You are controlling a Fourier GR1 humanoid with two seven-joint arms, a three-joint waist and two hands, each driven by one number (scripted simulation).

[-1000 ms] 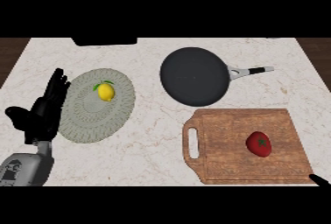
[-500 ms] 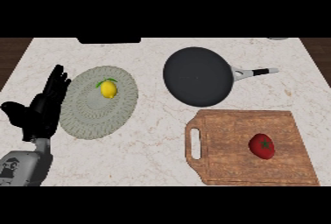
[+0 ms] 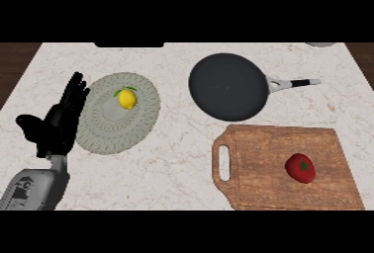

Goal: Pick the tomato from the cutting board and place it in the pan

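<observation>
A red tomato [image 3: 301, 167] lies on the right half of the wooden cutting board [image 3: 263, 148] at the lower right. The dark round pan [image 3: 228, 86] sits behind the board, its grey handle pointing right. My left hand [image 3: 58, 122] rests open at the left edge, fingers up, beside a plate and far from the tomato. My right hand does not show in this view.
A grey-green plate [image 3: 110, 123] with a yellow lemon [image 3: 128, 98] on it sits at the left, right next to my left hand. Bare marble counter lies between plate, pan and board. A dark object sits at the back edge.
The view has shifted slightly, so everything sits a little further right. A bit of the right hand seen at the lower right corner one second ago has gone from view.
</observation>
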